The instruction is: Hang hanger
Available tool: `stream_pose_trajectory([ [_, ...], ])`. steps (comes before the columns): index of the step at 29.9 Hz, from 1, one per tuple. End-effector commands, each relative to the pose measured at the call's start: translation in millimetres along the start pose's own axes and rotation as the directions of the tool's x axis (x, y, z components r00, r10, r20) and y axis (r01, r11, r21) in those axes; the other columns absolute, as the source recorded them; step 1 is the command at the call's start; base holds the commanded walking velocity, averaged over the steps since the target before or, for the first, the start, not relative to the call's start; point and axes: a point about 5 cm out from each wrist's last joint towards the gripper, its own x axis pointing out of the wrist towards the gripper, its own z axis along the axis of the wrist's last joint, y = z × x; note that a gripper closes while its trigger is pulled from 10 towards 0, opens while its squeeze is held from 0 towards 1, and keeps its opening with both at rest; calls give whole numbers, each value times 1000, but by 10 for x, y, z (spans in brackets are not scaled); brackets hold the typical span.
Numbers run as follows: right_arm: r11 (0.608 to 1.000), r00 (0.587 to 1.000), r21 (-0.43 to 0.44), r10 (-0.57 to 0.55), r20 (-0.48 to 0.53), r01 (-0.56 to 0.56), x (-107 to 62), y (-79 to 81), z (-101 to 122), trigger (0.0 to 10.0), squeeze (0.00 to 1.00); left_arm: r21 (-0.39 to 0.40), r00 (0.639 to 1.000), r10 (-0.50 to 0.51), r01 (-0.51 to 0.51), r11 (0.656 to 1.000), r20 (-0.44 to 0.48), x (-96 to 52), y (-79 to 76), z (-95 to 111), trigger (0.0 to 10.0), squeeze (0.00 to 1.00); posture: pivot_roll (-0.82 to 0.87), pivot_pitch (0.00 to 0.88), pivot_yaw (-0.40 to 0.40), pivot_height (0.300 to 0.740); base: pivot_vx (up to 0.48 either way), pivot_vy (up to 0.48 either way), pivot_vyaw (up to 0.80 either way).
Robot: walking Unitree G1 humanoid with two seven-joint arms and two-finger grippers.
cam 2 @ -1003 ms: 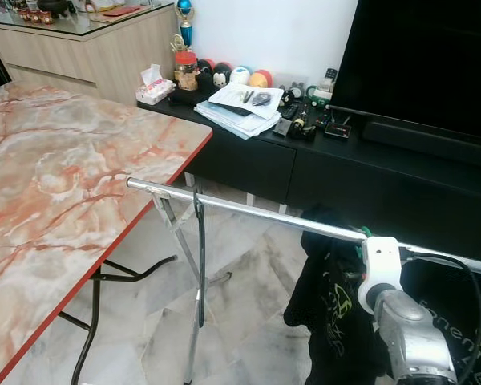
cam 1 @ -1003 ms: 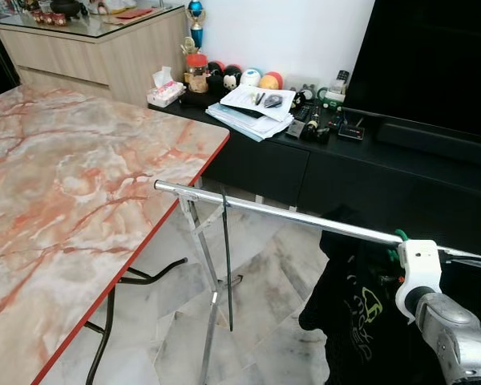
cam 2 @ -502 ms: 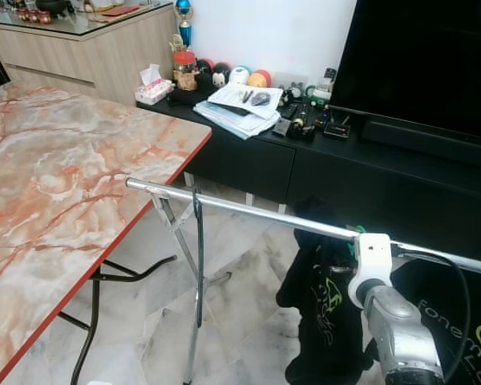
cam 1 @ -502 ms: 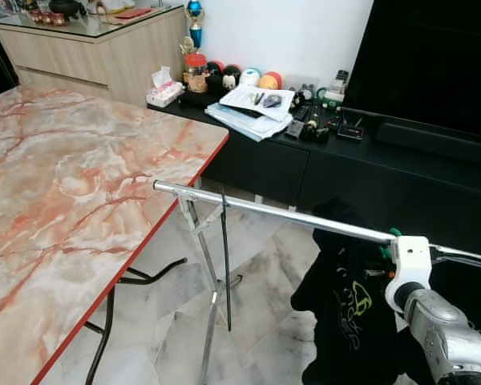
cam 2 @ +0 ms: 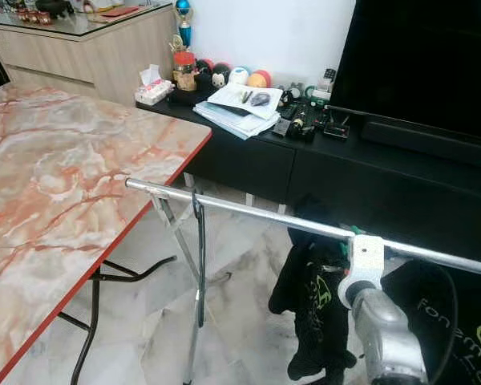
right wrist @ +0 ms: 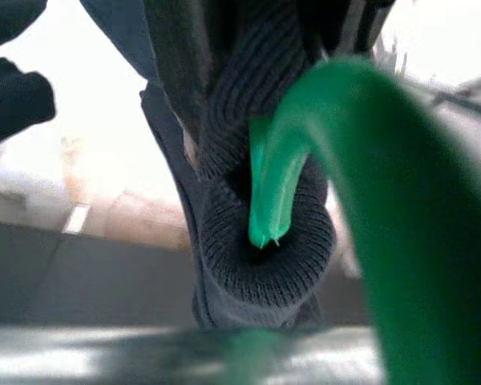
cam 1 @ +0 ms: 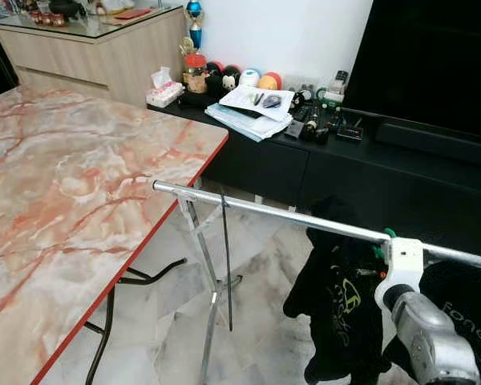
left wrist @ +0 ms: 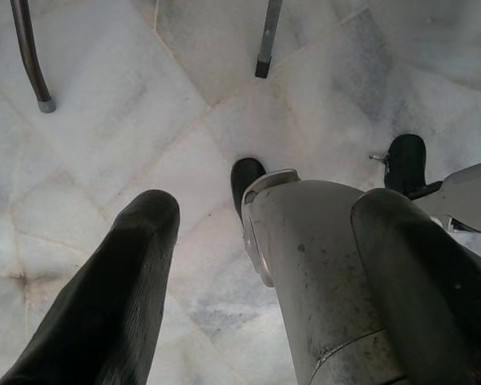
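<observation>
Green hanger [cam 1: 382,243], hook at the chrome rail [cam 1: 289,215] but not yet over it, carrying a black printed T-shirt [cam 1: 342,309] below. Shifted along the rail toward its free end compared with a second ago, shirt swung along with it. Hook seen close up in the right wrist view [right wrist: 361,184], curving beside the blurred rail, its tip against the ribbed black collar [right wrist: 260,233]. Long axis of the hanger hidden under the cloth; direction cannot be told. Right gripper [cam 1: 393,250] up at the rail just beside the hook, white wrist housing in front of the fingers, so open or closed cannot be told. Another black garment [cam 1: 465,309] hanging further right on the same rail. Marble-patterned surface [cam 1: 72,200] near the rail's free end, black TV cabinet [cam 1: 345,172] behind. Left gripper [left wrist: 224,281] idle above the marble floor [left wrist: 104,136], fingers [left wrist: 112,305] spread apart.
</observation>
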Motion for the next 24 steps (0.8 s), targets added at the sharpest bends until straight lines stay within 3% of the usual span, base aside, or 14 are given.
stream_pose_trajectory([
  [1, 999, 996, 21, -41, 82, 40, -60, -7, 88, 0, 0, 3, 999, 0, 0, 1000, -41, -21, 8, -102, 10000, 0, 51, 88, -3, 740, 0, 0, 0],
  [6, 990, 988, 85, -120, 102, 112, -231, -15, -45, 0, 0, 3, 999, -1, 1, 1000, -39, -21, 1, -101, 10000, 0, 44, 88, -9, 740, 0, 0, 0],
  [11, 973, 957, 155, -202, 209, 171, -381, -78, 42, 0, 0, 3, 999, -2, 2, 1000, -39, -20, -1, -100, 10000, 0, 38, 89, -16, 740, 0, 0, 0],
  [17, 973, 951, 153, -205, 230, 173, -491, -87, 51, 0, 0, 2, 999, -1, 1, 1000, -38, -19, -1, -95, 10000, 0, 35, 85, -22, 740, 0, 0, 0],
  [24, 968, 955, 116, -239, 174, 221, -669, -133, -184, 0, 0, 6, 999, -4, 4, 1000, -33, -19, -3, -93, 10000, 0, 23, 69, -27, 740, 0, 0, 0],
])
